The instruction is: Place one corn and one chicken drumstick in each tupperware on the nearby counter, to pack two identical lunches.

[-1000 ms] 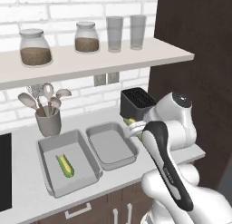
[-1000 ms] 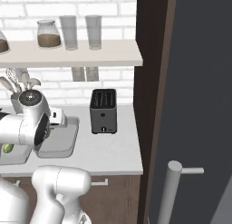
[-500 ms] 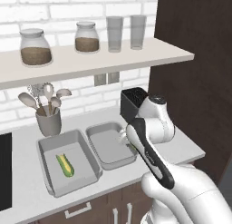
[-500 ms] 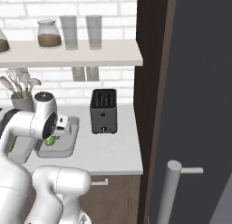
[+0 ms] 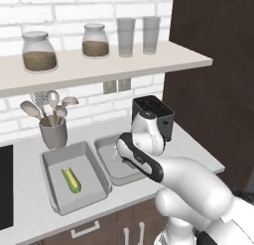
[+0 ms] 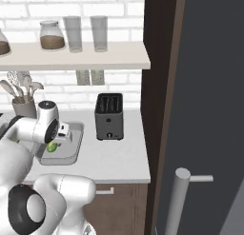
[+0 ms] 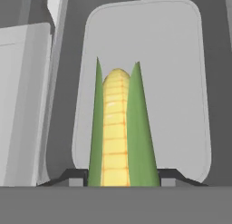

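**Corn held over the smaller tray, fingers mostly hidden**

The gripper (image 7: 120,180) pinched a corn ear (image 7: 118,132) above the smaller tupperware (image 5: 110,151); the arm covered much of that tray. Only the fingertips (image 7: 72,177) showed. A second corn (image 5: 71,180) lay inside the larger tupperware (image 5: 74,159). The pale counter (image 6: 114,155) carried a black toaster (image 6: 109,116) beneath a brick wall's shelf (image 5: 99,65).

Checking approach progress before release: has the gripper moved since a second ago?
Yes. In the left base view the gripper, shut on the corn, has swung left from in front of the toaster to over the smaller tupperware.
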You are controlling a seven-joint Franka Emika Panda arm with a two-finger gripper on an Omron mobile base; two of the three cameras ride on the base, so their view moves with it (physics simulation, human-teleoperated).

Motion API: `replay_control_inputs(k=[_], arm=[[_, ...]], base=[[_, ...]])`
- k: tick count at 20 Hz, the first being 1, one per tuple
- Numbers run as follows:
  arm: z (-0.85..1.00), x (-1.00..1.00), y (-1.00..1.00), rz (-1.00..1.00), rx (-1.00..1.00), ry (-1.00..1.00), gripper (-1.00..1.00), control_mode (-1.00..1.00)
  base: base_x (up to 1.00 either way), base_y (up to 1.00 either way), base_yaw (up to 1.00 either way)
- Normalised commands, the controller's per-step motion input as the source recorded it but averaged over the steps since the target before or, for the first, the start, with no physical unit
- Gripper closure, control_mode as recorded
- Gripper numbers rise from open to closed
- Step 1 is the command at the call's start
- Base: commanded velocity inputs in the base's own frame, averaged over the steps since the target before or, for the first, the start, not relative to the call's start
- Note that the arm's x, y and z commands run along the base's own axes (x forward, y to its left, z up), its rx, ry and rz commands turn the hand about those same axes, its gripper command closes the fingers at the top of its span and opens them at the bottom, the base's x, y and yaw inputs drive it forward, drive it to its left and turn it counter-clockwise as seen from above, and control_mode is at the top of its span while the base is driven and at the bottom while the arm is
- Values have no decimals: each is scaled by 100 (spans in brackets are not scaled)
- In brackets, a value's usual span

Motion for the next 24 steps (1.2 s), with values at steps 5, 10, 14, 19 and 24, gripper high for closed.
replay_control_inputs(k=[5,10,14,19,24], arm=[[-28,57,13,0,0,0,100,-100],[-33,40,19,0,-1,0,100,-100],[-38,9,4,0,-1,0,100,-100],[-34,8,0,0,0,0,100,-100],[-35,19,0,0,0,0,100,-100]], base=[[0,0,0],[0,0,0],[0,0,0],[0,0,0],[0,0,0]])
